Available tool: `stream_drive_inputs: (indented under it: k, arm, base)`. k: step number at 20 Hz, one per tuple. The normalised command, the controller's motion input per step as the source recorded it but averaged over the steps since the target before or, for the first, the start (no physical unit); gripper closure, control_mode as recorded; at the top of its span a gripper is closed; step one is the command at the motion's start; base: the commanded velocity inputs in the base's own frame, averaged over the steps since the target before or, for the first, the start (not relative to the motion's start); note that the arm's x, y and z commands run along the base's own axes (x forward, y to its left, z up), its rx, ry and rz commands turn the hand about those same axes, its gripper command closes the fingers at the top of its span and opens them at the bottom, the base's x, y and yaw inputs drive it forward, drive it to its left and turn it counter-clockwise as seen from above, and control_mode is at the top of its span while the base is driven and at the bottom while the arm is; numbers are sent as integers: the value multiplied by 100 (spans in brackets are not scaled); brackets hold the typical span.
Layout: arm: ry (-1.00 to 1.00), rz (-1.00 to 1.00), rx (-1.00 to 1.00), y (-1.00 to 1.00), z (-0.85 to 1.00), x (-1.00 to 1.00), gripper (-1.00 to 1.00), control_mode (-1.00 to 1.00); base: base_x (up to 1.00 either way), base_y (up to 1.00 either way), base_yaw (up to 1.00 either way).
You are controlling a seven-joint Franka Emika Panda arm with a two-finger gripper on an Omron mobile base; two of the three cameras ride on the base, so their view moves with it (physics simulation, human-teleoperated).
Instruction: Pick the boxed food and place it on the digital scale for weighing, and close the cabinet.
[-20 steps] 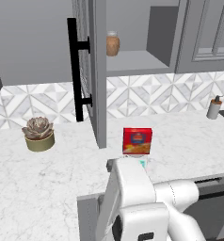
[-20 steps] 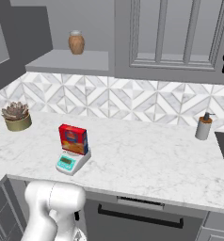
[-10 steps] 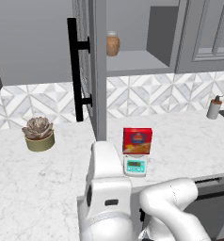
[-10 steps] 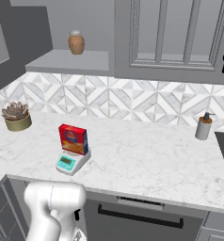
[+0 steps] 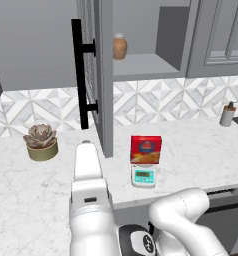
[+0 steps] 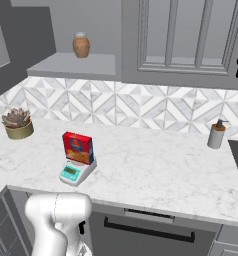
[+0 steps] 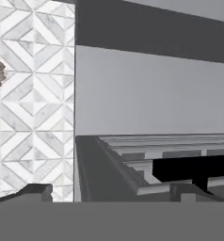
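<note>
gripper [image 7: 109, 190] faces open cabinet [image 5: 102, 75] door's edge.

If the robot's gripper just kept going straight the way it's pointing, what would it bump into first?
Most likely the open cabinet door: the hand view looks along the gripper at the door's grey frame and black bar handle close ahead. Exact depth is unclear.

No readable text here: the boxed food [image 5: 145, 149] carries a blue oval logo, too blurred; the digital scale [image 5: 143, 176] display shows no legible digits.
</note>
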Motion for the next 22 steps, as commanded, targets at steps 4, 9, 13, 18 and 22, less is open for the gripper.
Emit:
stream_drive_inputs:
  k: [4, 9, 13, 18, 22]
  arm:
    - [-31, -21, -1, 40, -4, 48, -100, -100]
    - [-29, -33, 1, 67, 0, 6, -100, -100]
    - [-7, -20, 18, 42, -1, 11, -100, -100]
    - [0, -13, 27, 1, 5, 10, -100, -100]
    - [0, -1, 25, -16, 25, 10, -100, -100]
  base:
    - [0, 0, 0]
    - [0, 0, 0]
    - [0, 0, 0]
    - [0, 0, 0]
    - [0, 0, 0]
